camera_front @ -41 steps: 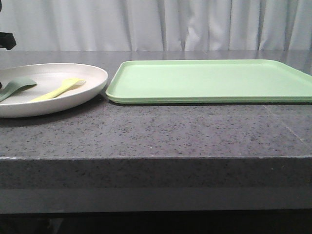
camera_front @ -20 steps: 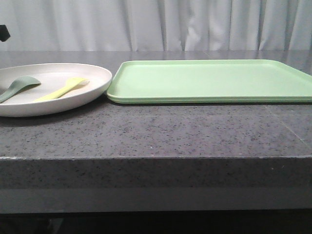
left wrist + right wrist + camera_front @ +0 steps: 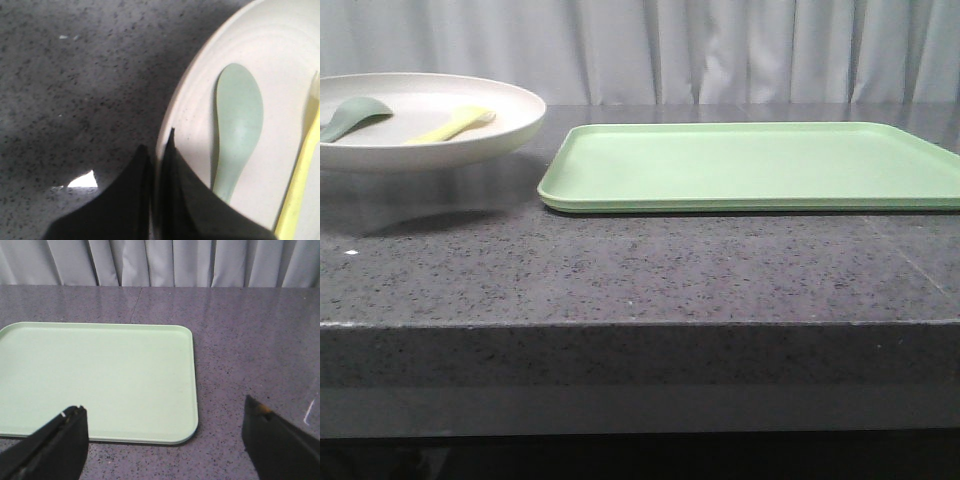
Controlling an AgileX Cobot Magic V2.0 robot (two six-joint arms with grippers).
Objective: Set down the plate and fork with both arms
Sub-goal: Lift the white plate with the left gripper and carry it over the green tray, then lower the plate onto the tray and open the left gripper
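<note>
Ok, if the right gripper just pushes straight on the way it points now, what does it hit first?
Probably the light-green tray: the open right gripper has the tray's near right corner between and ahead of its fingers. Depth is unclear; it might meet the dark table first.

A flat light-green tray (image 3: pixel 750 165) lies on the dark speckled stone counter (image 3: pixel 620 270), taking up the middle and right of the surface, long side toward the camera, and it shows again in the right wrist view with its rounded corner and low raised rim. Behind it hangs a pale grey pleated curtain (image 3: pixel 720 50) across the whole back of the scene. Off to the left sits a grey-green spoon-like utensil (image 3: pixel 355 115), seen close in the left wrist view with its oval bowl facing up.
</note>
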